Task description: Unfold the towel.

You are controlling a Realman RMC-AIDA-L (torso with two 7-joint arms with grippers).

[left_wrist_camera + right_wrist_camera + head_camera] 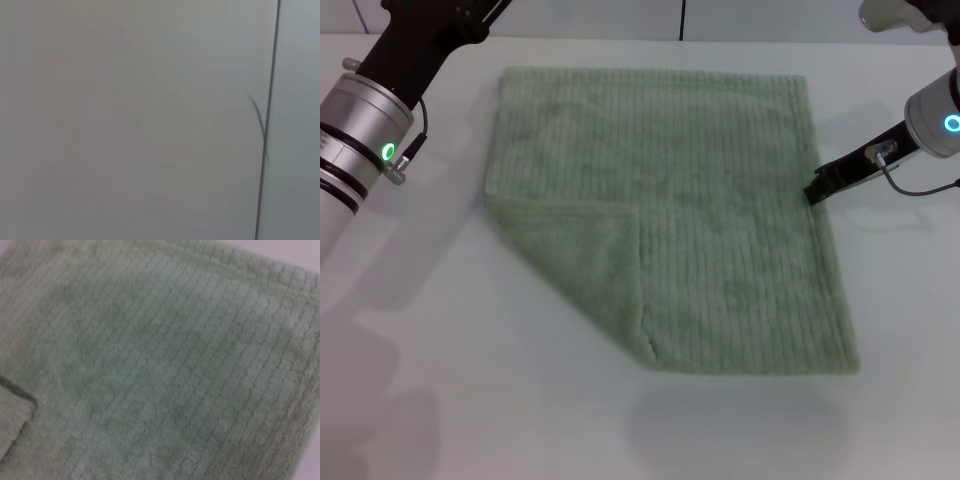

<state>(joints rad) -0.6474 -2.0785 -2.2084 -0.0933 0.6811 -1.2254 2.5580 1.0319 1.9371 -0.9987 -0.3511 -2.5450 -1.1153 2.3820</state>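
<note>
Lying flat mid-tabletop (410, 400), the pale sage-green ribbed terry towel (720, 210) shows us its near-left corner folded over. Our right pincer (817, 189) touches its right edge; it is clenched shut.

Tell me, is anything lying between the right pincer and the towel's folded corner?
Nothing visible. The right pincer sits at the towel's right edge; only flat cloth lies between it and the folded corner on the opposite side. The white table beside that flap is bare.
</note>
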